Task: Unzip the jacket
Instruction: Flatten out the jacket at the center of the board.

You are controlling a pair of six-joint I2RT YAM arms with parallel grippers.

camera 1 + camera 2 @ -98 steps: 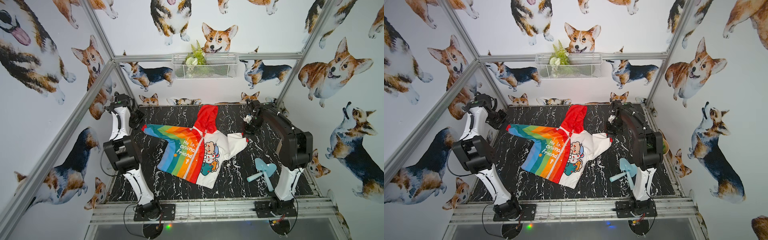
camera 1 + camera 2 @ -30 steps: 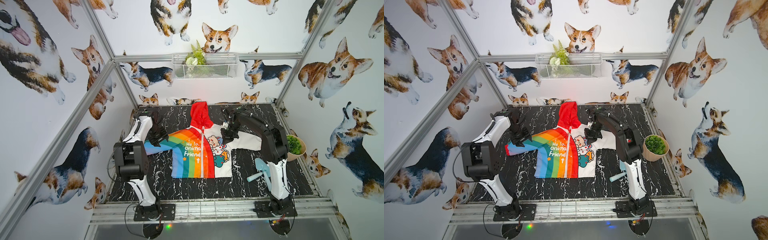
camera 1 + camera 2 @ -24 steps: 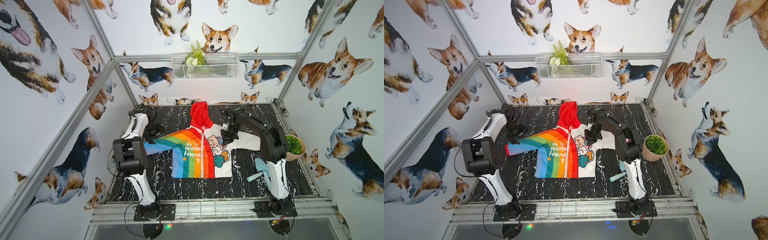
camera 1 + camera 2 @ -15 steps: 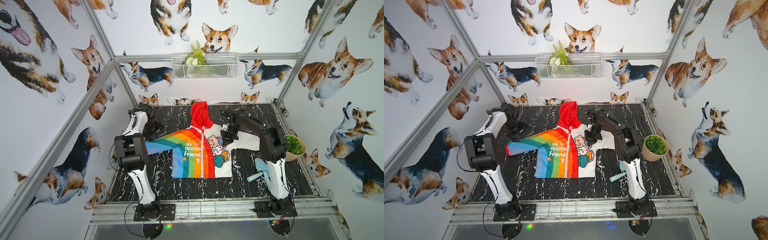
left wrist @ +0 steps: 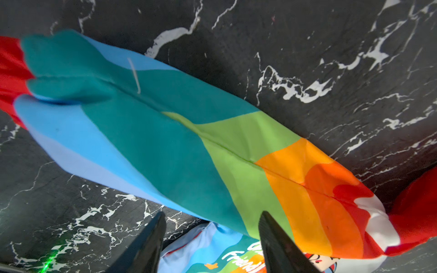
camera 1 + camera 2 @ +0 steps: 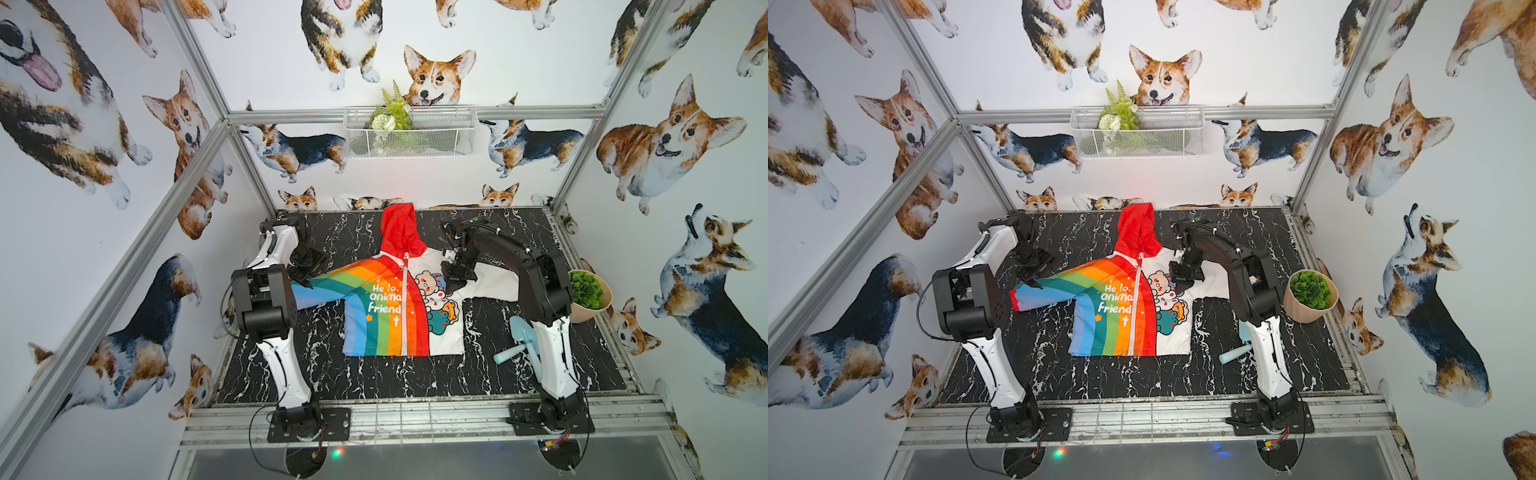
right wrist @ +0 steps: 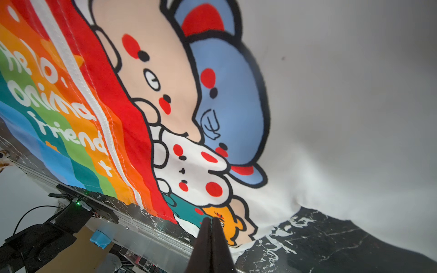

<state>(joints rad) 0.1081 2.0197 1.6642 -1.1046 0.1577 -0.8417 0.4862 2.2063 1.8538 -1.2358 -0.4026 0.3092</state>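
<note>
Change: the jacket (image 6: 399, 299), skewed seconds ago, now lies square at the centre of the table (image 6: 357, 374), hood to 12 o'clock, sleeves to 9 and 3.
Meaning: spreading looks done; zipper (image 6: 404, 307) closed, unzipping not begun.
Left gripper (image 5: 211, 212): fingers well apart, empty, lifted over the rainbow sleeve (image 5: 165, 132) at 9 o'clock.
Right gripper (image 7: 210, 218): fingers pressed together, gripping nothing, over the bear print (image 7: 179, 94) at 2 o'clock.
Views: right wrist shows zipper stitching; top views show the overall layout.

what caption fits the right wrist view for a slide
Shut right tool over the zipped jacket's cartoon animals.
</note>
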